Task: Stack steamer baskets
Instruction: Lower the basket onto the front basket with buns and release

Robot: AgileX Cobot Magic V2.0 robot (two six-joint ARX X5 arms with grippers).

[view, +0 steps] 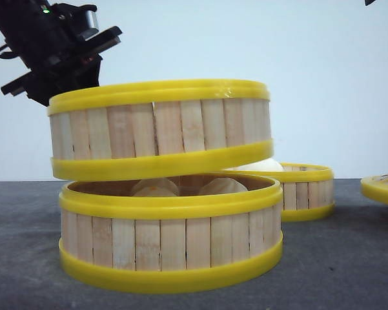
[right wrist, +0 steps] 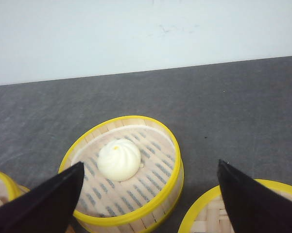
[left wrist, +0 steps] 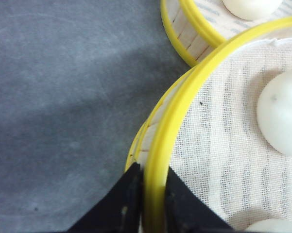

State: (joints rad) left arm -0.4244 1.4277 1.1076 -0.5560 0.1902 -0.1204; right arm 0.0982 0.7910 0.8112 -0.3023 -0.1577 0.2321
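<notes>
The raised round yellow-rimmed wooden-slat steamer basket, pinched at its rim by the left gripper, was held tilted above the lower matching basket, so a crooked seating was judged possible, while the right gripper was seen spread and empty.

Nothing to read here.
No words, labels, brands or numbers show on any surface in the front view or in either wrist view.
</notes>
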